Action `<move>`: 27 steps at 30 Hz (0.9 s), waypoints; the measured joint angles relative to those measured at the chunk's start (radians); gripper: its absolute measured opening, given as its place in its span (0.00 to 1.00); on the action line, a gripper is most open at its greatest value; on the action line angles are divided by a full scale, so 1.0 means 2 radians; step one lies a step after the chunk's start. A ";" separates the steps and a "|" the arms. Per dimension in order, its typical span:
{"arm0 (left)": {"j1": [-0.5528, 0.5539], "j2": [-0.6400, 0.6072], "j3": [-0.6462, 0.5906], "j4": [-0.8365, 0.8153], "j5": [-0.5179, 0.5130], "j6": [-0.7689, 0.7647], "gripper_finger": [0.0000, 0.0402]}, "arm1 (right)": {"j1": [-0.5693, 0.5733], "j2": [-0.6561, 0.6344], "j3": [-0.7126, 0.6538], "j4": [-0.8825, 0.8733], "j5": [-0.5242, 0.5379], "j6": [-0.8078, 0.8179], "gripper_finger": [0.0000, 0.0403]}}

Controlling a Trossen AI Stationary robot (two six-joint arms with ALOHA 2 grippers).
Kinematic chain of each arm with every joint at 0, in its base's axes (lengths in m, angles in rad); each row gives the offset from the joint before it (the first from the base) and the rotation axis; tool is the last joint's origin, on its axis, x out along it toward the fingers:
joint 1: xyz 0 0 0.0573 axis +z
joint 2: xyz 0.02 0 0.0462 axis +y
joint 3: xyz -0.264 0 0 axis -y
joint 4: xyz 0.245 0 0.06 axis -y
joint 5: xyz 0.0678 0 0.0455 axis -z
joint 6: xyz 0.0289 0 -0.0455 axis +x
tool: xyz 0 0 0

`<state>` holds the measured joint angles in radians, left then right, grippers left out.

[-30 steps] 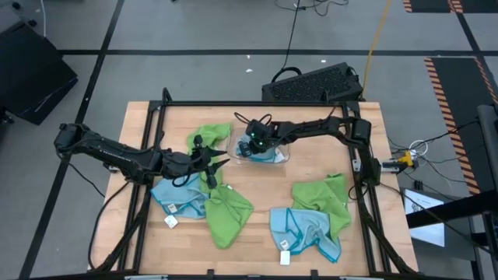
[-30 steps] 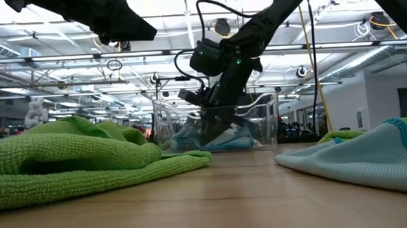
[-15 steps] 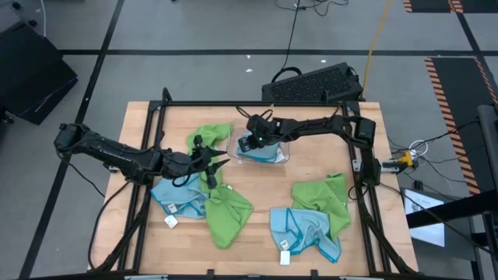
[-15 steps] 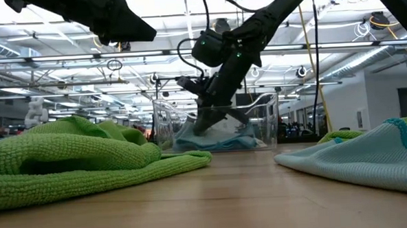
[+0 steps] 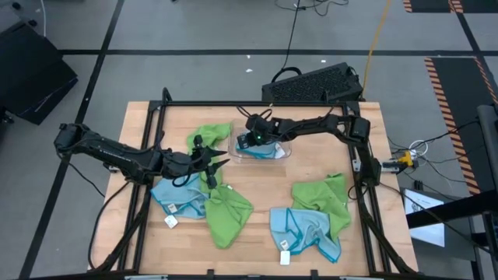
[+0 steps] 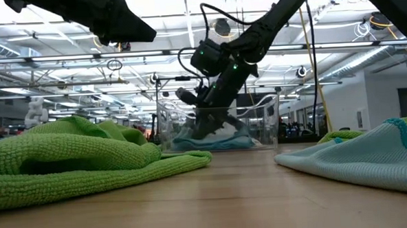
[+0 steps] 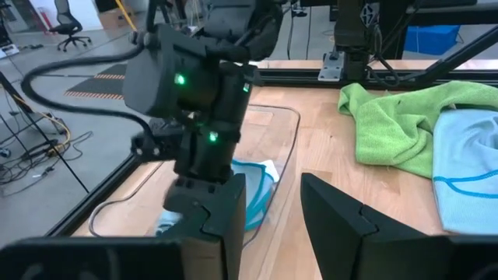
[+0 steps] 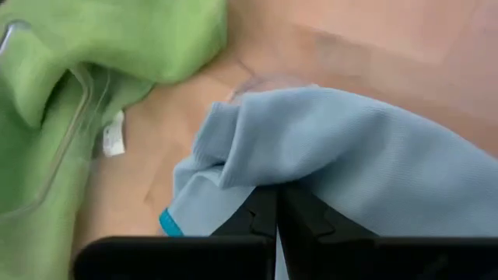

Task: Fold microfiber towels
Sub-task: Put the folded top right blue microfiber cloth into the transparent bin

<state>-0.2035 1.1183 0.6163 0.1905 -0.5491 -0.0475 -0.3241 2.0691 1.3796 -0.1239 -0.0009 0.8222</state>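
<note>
Fingers [image 8: 261,214] of our right gripper [image 5: 247,142] are clenched on a fold of a light blue towel [image 8: 366,167] lying inside the clear tray [image 6: 266,121]. Our left gripper [image 5: 220,163] hangs just beside the tray with its fingers [image 7: 334,222] spread apart, grasping nothing. Around the tray lie lime green towels [image 5: 227,214] and two other light blue towels [image 5: 303,229] on the wooden table [image 5: 264,183].
</note>
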 joint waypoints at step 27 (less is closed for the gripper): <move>0.000 0.000 0.000 -0.006 0.005 -0.001 0.32 | 0.012 -0.002 0.001 0.051 0.039 0.008 0.00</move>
<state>-0.2039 1.1191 0.6163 0.1793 -0.5396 -0.0498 -0.3005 2.0659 1.3808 -0.0218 0.0766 0.8375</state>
